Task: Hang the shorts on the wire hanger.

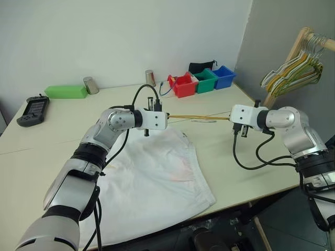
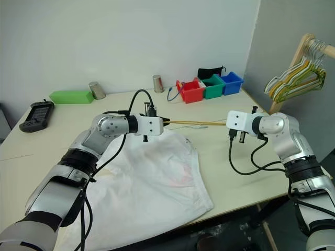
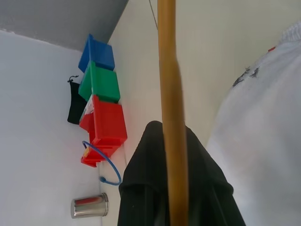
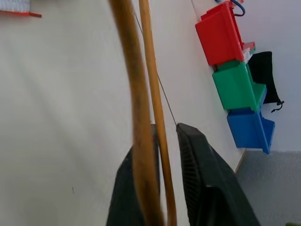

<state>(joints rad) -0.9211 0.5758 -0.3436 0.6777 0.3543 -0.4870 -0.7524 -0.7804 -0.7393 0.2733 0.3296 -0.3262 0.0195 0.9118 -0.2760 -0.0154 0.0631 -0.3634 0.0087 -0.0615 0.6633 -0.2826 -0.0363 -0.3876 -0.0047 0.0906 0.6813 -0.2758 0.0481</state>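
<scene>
Looking through the head cameras, I see my left gripper [image 1: 166,118] clamped on one end and right gripper [image 1: 230,117] closing on the other end of the thin yellowish-tan wire hanger [image 1: 196,116] spanning between them; the floppy white fabric shorts [image 1: 157,178] lie on the table below my left gripper. Left wrist: fingers pinch the wire. Right wrist: fingers still closing around both wires.

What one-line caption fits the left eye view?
Both grippers, left and right, hold the wire hanger above the shorts.

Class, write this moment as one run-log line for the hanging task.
left gripper: shut on wire hanger | right gripper: closing on hanger's other end | shorts: flat on table, not yet hung
</scene>
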